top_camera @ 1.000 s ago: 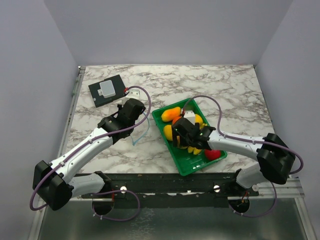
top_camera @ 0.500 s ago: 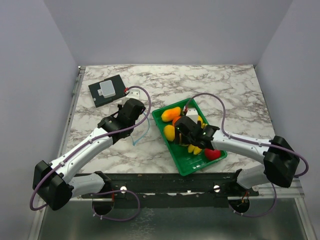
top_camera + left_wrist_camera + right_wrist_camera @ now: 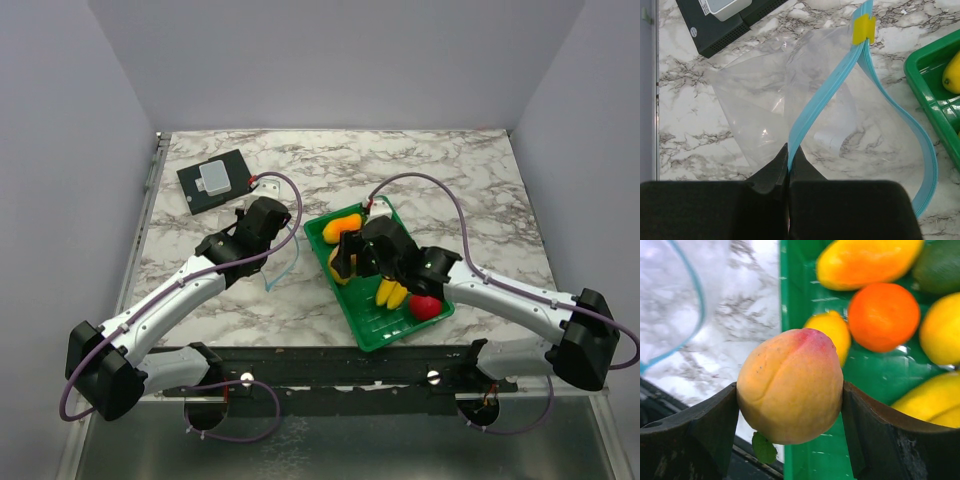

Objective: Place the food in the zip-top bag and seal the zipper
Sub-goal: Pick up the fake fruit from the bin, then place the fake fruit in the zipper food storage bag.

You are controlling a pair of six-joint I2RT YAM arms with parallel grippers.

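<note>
Marble surface [image 3: 450, 180] carries the green tray [image 3: 375, 338] at right and the limp, slippery zip-top bag [image 3: 755, 100] at left. Right claw [image 3: 790, 415] clamps a light, hard peach-like fruit [image 3: 790, 380] across its middle over the tray's left edge; left claw [image 3: 788, 165] pinches the thin zipper [image 3: 830, 85].
</note>
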